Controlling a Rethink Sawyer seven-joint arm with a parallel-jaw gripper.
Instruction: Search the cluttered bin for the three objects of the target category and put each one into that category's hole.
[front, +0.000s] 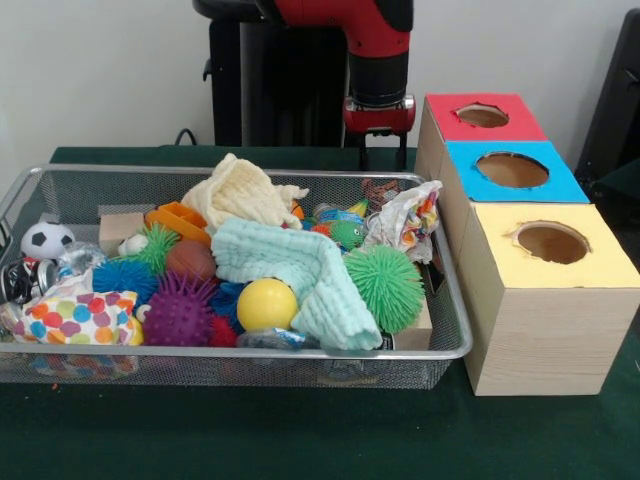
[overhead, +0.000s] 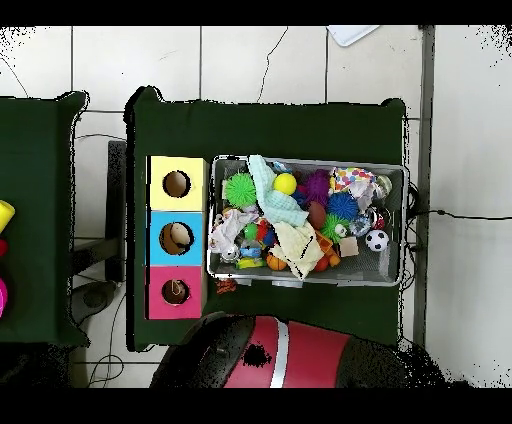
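Note:
The wire mesh bin (front: 230, 352) sits on the green table, heaped with toys and cloths; it also shows in the overhead view (overhead: 402, 222). The red-ringed hole (front: 482, 115) tops the farthest of three wooden boxes beside the bin, and lies closest to the robot's base in the overhead view (overhead: 177, 292). My gripper (front: 381, 155) hangs behind the bin's far rim, just left of the red box, above the table. It is open, and nothing shows in it.
The blue-ringed hole (front: 512, 169) and yellow-ringed hole (front: 552, 242) come nearer in the row. In the bin lie a yellow ball (front: 266, 303), green spiky ball (front: 384, 282), purple spiky ball (front: 180, 310), soccer ball (front: 46, 240), mint cloth (front: 300, 270) and cream cloth (front: 245, 195).

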